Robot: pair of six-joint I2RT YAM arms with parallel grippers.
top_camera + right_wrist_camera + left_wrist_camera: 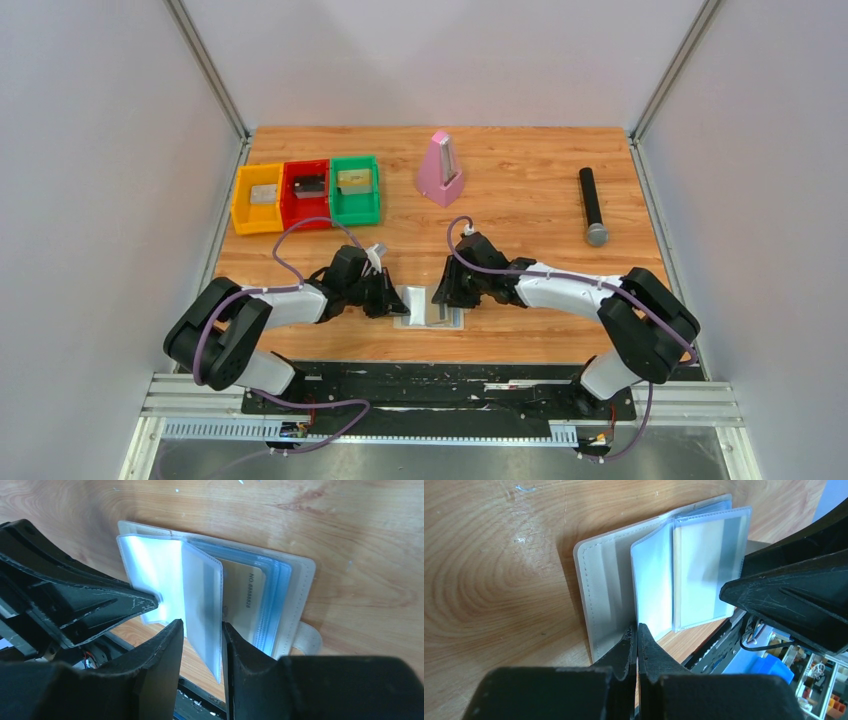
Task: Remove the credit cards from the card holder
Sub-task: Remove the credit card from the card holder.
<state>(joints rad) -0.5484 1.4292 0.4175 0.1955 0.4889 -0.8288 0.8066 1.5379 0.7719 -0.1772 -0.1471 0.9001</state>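
The cream-rimmed bifold card holder [430,306] lies open on the wooden table [520,190], near its front edge between my arms. My left fingers [636,642] are pressed together on the lower edge of one clear plastic leaf [651,580], propping it up. My right fingers [172,635] stand narrowly apart astride a second clear leaf [202,605] without gripping it. The yellow-gold card [245,602] sits pocketed behind that leaf. I'd hold the left pinch firm and sweep the second leaf aside. Then I'd take the card's free edge and draw it along its pocket, not upward. I cannot see the dark card.
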